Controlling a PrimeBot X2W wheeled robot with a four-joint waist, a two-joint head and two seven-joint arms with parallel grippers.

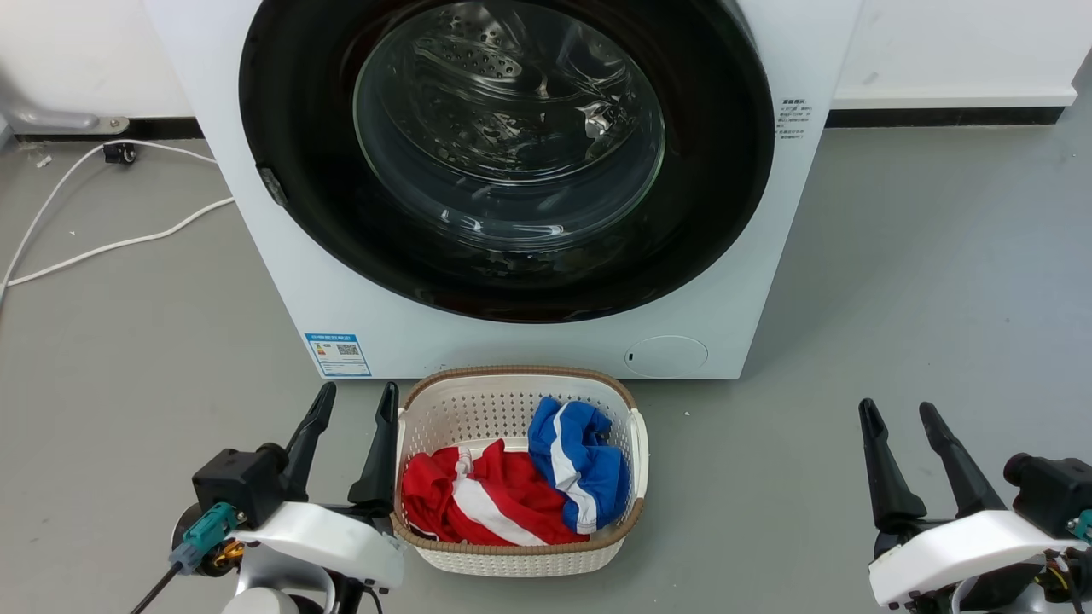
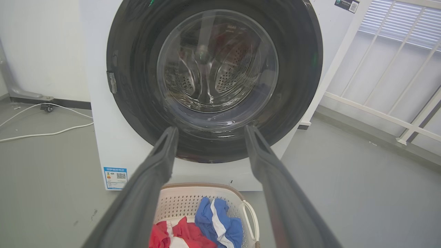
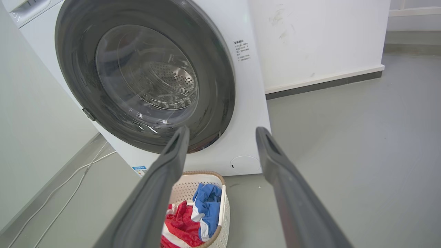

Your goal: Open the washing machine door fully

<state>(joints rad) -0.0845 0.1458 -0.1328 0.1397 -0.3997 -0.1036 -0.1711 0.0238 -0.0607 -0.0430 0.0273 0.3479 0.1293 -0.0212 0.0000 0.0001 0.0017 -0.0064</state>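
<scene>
Washing machine door (image 1: 725, 170) shut flush on washing machine (image 1: 529, 350) front, straight ahead. Left gripper (image 1: 358, 390) fingers spread wide, empty, just beside laundry basket (image 1: 520, 558) left rim. Right gripper (image 1: 897, 406) likewise wide, empty, over grey floor (image 1: 938, 298), well apart from door

Basket before the machine, a gripper at either side.

The washing machine (image 1: 281, 281) stood on the floor (image 1: 896, 256) with its back to the wall (image 1: 938, 43). The washing machine door (image 1: 299, 170) sat on its front, over the drum. A label (image 1: 338, 354) was at the front's lower left corner. The basket (image 1: 520, 373) stood just before the machine, with the left garment (image 1: 478, 503) and the right garment (image 1: 580, 460) in it. The left gripper (image 1: 358, 390) was just beside the basket's left wall. The right gripper (image 1: 897, 408) was well apart to the right. A cable (image 1: 111, 247) lay on the floor left of the machine.
</scene>
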